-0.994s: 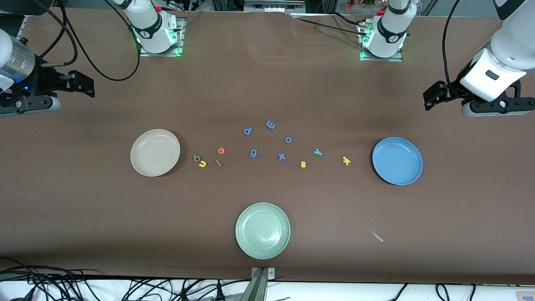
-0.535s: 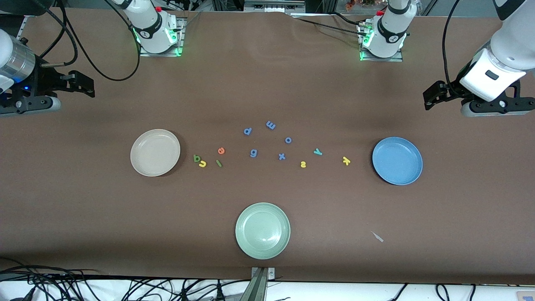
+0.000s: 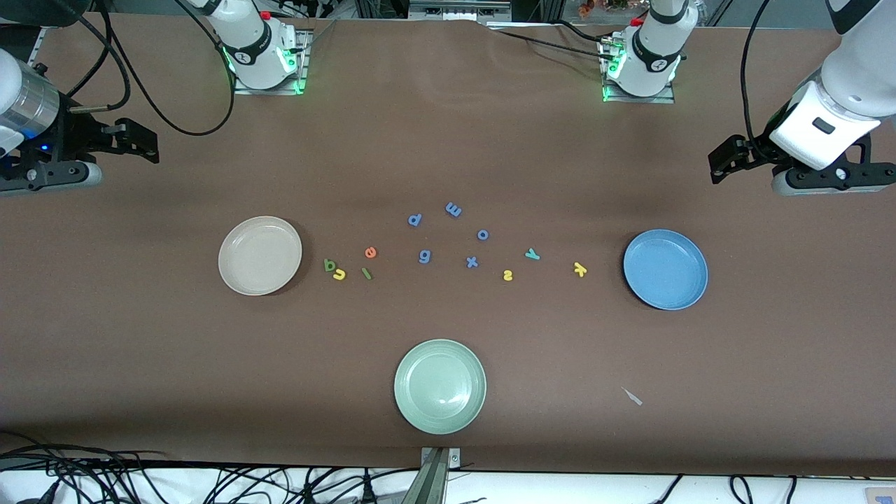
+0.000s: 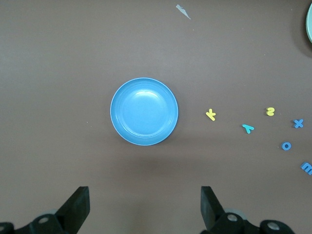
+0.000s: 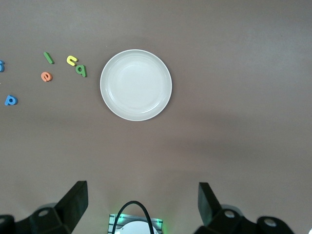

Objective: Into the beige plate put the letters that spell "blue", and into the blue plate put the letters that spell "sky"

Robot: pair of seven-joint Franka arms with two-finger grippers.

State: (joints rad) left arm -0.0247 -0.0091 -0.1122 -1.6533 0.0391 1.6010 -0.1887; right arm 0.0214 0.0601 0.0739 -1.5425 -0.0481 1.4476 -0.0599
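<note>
Front view shows nothing sorted yet: the beige plate [image 3: 260, 255] and the blue plate [image 3: 665, 269] both lie bare. Taking the beige plate as landmark, the green b [image 3: 329, 264] and yellow u [image 3: 339, 274] lie just beside it toward the left arm's end, touching or nearly so, then the green l [image 3: 366, 273] and orange e [image 3: 370, 252]. Well apart from that plate, close to the blue one, lie the yellow s [image 3: 507, 275], teal y [image 3: 532, 254] and yellow k [image 3: 579, 269]. The right gripper [image 5: 141, 200] hangs spread and empty near the beige plate, the left gripper [image 4: 145, 202] likewise, spread and empty, near the blue plate. My worry: b and u are so crowded that a pinch may drag both or flick one away; the blue-purple letters [image 3: 425, 256] between the groups invite a wrong pick, and the u could be mistaken for a "sky" yellow
</note>
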